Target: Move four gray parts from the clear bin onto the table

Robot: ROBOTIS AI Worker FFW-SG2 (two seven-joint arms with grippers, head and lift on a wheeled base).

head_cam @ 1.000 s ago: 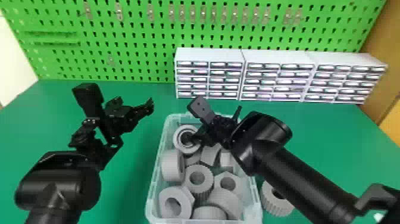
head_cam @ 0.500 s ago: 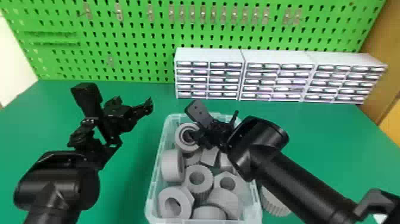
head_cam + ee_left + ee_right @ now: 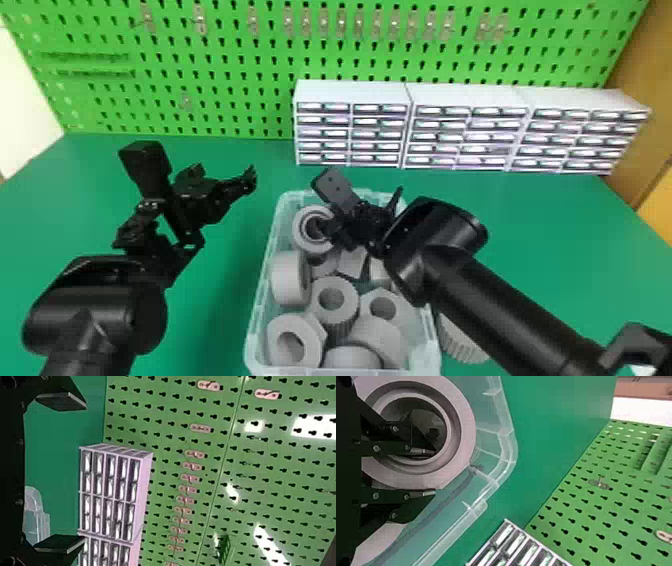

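Observation:
In the head view my right gripper (image 3: 337,236) is at the clear bin's (image 3: 254,322) far left corner, on a ringed gray part (image 3: 301,231). From the right wrist view, the right gripper (image 3: 434,471) is shut on that gray part's (image 3: 464,427) wall, one finger inside its hole and the other outside. Several more gray parts (image 3: 289,280) lie in the bin. Right of the bin, a ribbed gray part (image 3: 462,342) rests on the table, partly behind the right arm. My left gripper (image 3: 222,192) is left of the bin, above the table; in the left wrist view the left gripper (image 3: 84,473) stands open, holding nothing.
White drawer cabinets (image 3: 352,92) stand behind the bin, against the green pegboard (image 3: 240,65). Green table surface (image 3: 220,280) stretches between the left arm and the bin, and more of it (image 3: 565,235) lies beyond the right arm.
The right arm has shifted slightly left and toward the near side. The ringed gray part has shifted a little within the bin. My left arm has barely moved.

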